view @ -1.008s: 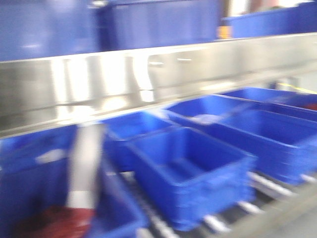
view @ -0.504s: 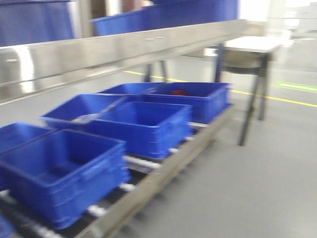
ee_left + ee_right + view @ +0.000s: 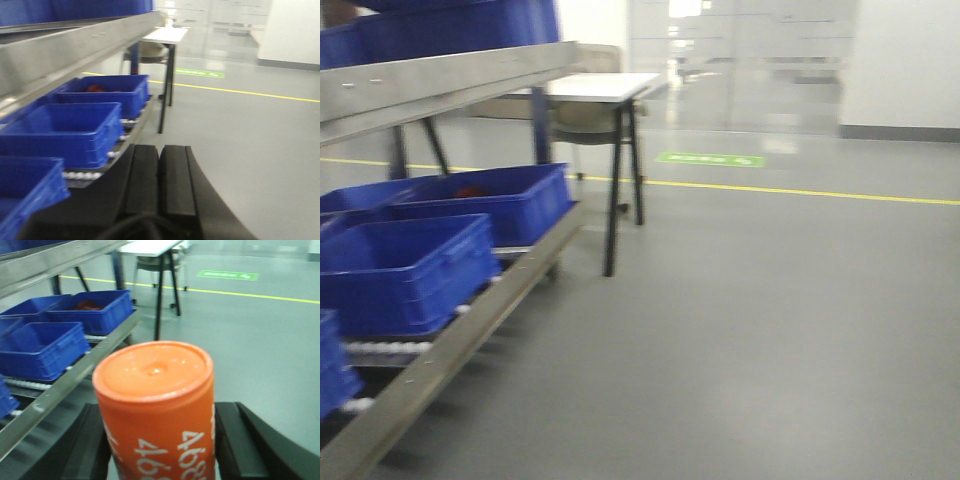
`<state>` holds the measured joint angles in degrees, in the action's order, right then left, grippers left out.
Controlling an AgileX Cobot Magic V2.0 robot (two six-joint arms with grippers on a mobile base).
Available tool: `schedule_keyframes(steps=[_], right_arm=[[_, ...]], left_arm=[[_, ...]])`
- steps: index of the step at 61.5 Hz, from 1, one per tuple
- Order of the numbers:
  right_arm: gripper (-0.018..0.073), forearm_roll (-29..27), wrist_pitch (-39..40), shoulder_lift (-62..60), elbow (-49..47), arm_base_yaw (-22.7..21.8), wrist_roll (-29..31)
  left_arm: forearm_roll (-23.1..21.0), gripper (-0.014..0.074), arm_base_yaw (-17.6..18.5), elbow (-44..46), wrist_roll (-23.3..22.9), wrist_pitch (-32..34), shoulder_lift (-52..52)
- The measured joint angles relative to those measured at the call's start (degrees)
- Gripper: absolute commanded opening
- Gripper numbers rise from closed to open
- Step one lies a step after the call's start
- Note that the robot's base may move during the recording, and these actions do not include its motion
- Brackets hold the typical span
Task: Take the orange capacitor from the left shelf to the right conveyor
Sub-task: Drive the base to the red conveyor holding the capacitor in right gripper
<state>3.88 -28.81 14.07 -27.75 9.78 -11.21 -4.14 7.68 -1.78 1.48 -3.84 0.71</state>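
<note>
The right gripper point(image 3: 159, 455) pinches the capacitor point(image 3: 154, 385); the left gripper point(image 3: 159, 180) is pressed together. Shelf point(image 3: 440, 80) at ten o'clock: a jerky turn could shake the capacitor loose.

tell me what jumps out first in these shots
The orange capacitor marked in white fills the right wrist view, clamped in the right claw. In the front view, blue bins line a roller rack at left under a steel shelf, with grey floor stretching right.
</note>
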Motion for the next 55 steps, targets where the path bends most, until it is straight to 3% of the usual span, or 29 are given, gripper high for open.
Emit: schedule_keyframes(steps=[55], right_arm=[[0.0109, 0.0, 0.0, 0.0, 0.0, 0.0, 0.0]], left_arm=[[0.0, -0.0127, 0.0, 0.0, 0.0, 0.0, 0.0]])
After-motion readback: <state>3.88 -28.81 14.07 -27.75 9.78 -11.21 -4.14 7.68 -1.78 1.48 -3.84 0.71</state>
